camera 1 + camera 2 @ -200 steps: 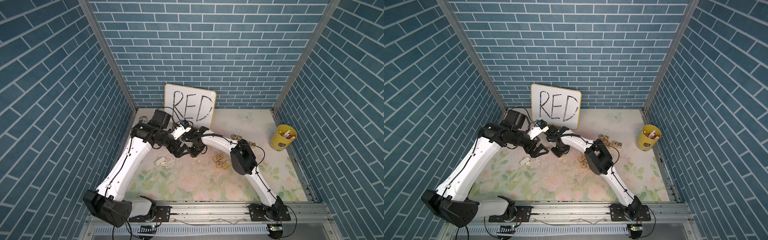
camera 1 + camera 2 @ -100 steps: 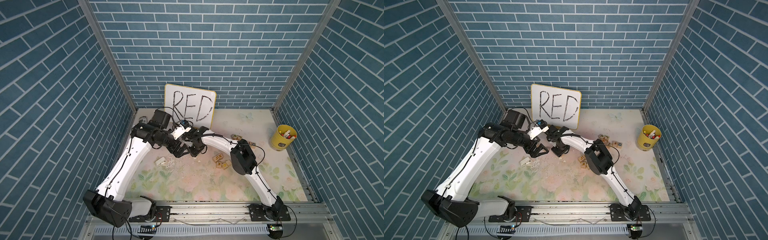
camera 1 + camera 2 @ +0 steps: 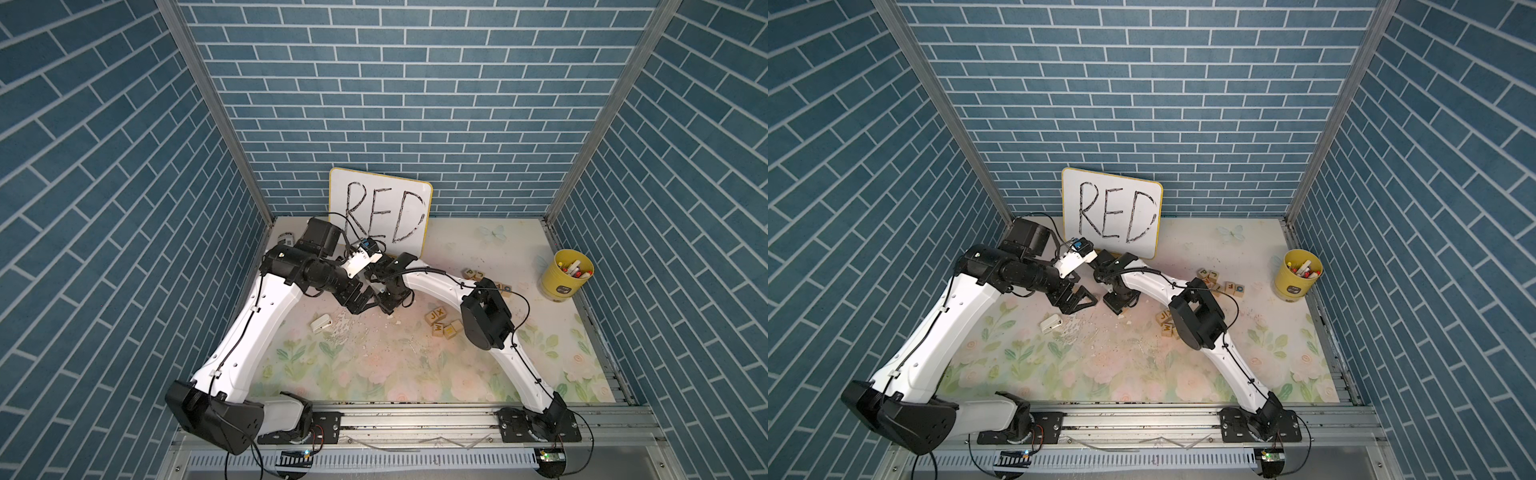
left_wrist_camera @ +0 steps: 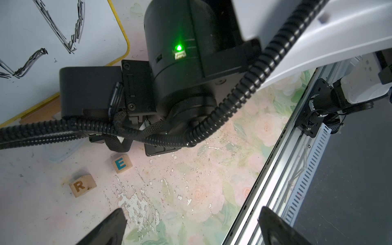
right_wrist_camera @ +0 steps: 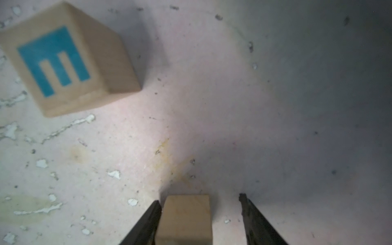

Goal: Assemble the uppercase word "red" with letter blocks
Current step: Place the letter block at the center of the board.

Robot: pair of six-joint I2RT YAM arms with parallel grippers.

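On the table [image 3: 415,374] near its middle, before the whiteboard [image 3: 380,210], right gripper [image 5: 200,199] stands parted around a third block [image 5: 186,216], letter hidden; one finger touches it. E block [image 4: 121,163] and R block [image 4: 82,185] sit nearby, apart. Left gripper [image 4: 192,212] is spread wide, holding nothing.

A robotics lab test cell is shown, not a lived-in room. A small booth is formed by panels [image 3: 415,104] printed with blue brick and joined at aluminium posts [image 3: 216,112]. A white left arm [image 3: 257,328] and right arm [image 3: 517,363] are mounted on a slotted metal rail [image 3: 415,422] along the front of a flower-printed counter [image 3: 374,374]. On the counter a handwritten whiteboard [image 3: 411,199], a yellow pen cup [image 3: 563,286] and letter blocks [image 4: 121,163] are seen.
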